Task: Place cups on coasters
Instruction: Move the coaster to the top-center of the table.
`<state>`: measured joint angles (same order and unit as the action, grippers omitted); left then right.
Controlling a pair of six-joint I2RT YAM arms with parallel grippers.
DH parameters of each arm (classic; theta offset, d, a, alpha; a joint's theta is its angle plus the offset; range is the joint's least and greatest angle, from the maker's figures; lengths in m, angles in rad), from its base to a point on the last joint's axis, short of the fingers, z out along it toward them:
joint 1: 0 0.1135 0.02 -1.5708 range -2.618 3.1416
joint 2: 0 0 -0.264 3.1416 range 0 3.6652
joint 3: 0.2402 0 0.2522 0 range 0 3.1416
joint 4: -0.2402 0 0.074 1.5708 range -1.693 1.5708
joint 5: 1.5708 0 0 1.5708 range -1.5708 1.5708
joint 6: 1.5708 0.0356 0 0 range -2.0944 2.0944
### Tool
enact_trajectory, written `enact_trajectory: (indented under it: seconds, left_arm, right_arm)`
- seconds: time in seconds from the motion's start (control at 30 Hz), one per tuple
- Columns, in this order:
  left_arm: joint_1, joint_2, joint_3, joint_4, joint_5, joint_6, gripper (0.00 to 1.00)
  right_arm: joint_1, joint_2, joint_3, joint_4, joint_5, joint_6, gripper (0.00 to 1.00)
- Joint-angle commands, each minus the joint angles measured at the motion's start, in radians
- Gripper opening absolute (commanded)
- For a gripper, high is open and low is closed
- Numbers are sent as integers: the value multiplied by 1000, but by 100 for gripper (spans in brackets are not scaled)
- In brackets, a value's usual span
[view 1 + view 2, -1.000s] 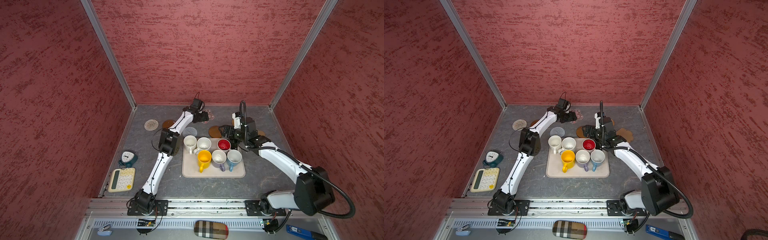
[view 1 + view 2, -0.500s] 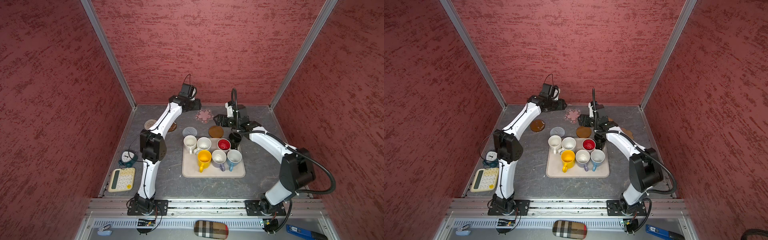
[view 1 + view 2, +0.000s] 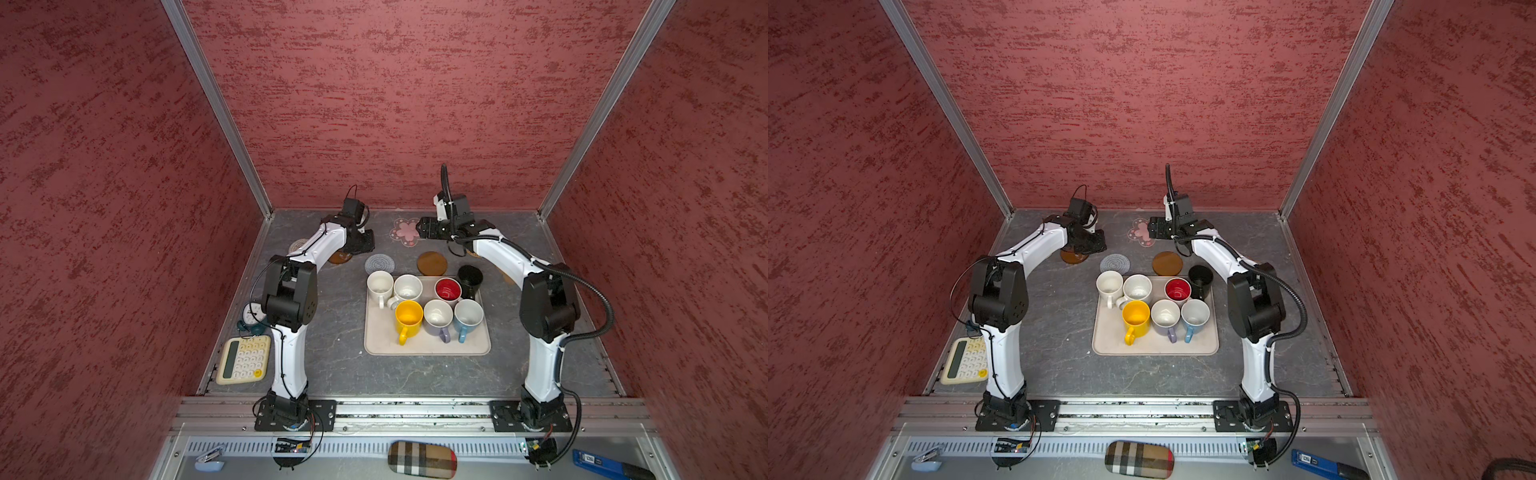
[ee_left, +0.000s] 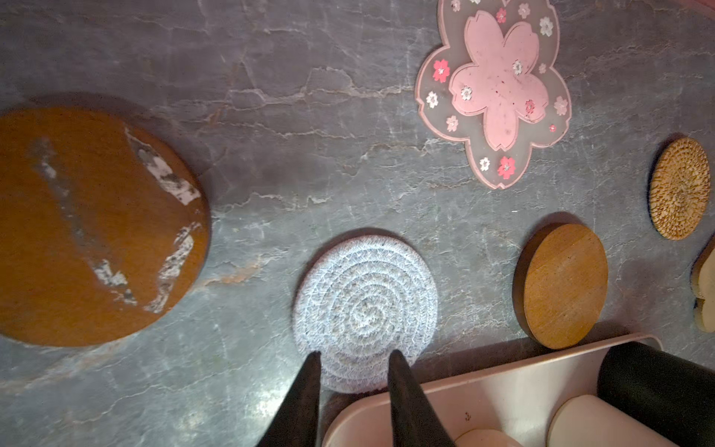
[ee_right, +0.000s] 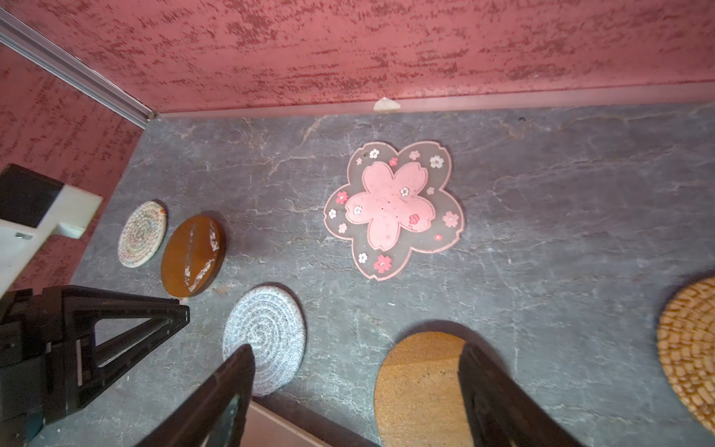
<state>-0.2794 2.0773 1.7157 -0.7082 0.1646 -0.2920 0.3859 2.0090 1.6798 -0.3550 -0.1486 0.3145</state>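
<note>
Left wrist view: the left hand (image 4: 354, 355) is held narrowly parted and empty by the grey coaster (image 4: 365, 311), the right hand (image 5: 356, 350) wide and empty, probably because all seven cups (image 3: 437, 312) are left on the tray (image 3: 382, 343).

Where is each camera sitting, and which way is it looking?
Top views: overhead at the front, looking down on left arm, right arm and tray.
Left wrist: on the left arm, looking down past its fingers at the grey woven coaster.
Right wrist: on the right arm, looking past its fingers toward the back wall.
Shared: both wrist views show the pink flower coaster.
</note>
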Motion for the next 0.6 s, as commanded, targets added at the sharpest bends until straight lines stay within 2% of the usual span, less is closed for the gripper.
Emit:
enact_trajectory:
  seconds: [0.0,0.57]
  left_arm:
    - [-19,41,1,59,20,-9,28]
    - [-44,178,39,48,12,-32,22]
  right_arm:
    - [8,-2,7,-6,8,6,85]
    - [8,-156,-227,112,15,24,86]
